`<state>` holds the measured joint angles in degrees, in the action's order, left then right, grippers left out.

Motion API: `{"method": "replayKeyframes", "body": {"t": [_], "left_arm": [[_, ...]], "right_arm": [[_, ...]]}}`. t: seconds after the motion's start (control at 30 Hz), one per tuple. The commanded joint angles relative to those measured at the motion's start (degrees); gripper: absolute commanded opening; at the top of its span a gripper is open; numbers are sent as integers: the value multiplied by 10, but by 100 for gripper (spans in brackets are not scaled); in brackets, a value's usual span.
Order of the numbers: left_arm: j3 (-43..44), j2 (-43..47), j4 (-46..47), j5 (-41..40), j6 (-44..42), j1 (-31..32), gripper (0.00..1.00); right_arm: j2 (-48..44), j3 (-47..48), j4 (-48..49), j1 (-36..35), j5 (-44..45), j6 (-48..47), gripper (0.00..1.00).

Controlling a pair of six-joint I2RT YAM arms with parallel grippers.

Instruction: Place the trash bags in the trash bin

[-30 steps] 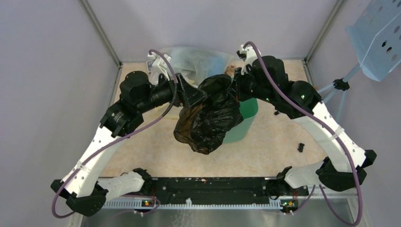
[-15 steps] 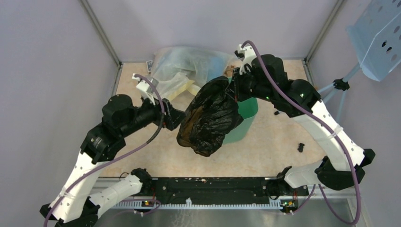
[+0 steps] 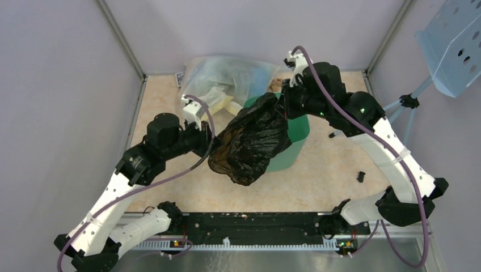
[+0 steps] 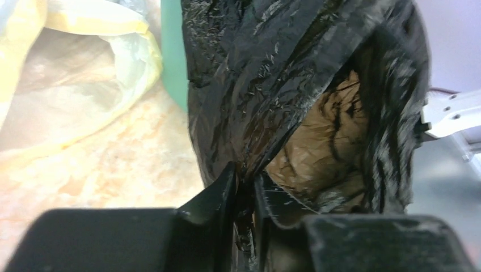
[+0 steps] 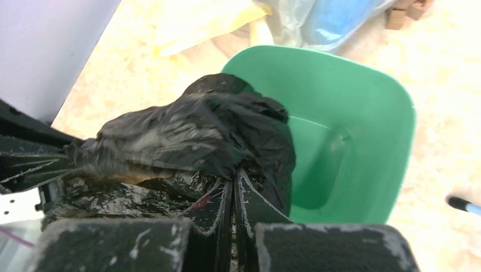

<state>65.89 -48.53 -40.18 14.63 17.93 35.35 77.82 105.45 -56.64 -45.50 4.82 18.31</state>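
The black bag [image 3: 249,141] is hanging in the air between both hands, bunched up over the left rim of the bin [image 3: 295,133] and mostly outside its mouth. The right hand [image 5: 233,181] is pinching the bag's top end, fingers squeezed nearly together on the plastic. The left hand [image 4: 244,173] is clamping a fold on the bag's lower left side, fingers narrowed onto it with just the plastic between. The bin is sitting on the bench [image 3: 340,175], its green floor showing. A clear bag [image 3: 227,76] is lying behind it by the back wall
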Motion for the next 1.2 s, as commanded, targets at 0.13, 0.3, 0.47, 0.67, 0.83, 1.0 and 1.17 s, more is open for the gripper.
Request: {"method": "replayKeyframes", "body": {"t": [0.13, 0.3, 0.47, 0.67, 0.83, 1.0, 1.17], "left_arm": [[63, -61, 90, -7, 24, 2, 0], [140, -155, 114, 13, 66, 2, 0], [190, -214, 109, -5, 93, 2, 0], [225, -254, 119, -20, 93, 0, 0], [242, -267, 125, -15, 93, -1, 0], [237, -259, 142, 10, 107, -1, 0], [203, -241, 193, 65, 141, -1, 0]], "right_arm": [[3, 85, -53, 124, 4, -34, 0], [27, 105, -83, 222, -45, -50, 0], [45, 88, -100, 261, 1, -63, 5], [53, 113, -84, 264, -3, -71, 36], [55, 147, -93, 264, -80, -77, 58], [38, 145, -103, 215, -131, -51, 61], [31, 114, -99, 84, -83, -18, 61]]}}
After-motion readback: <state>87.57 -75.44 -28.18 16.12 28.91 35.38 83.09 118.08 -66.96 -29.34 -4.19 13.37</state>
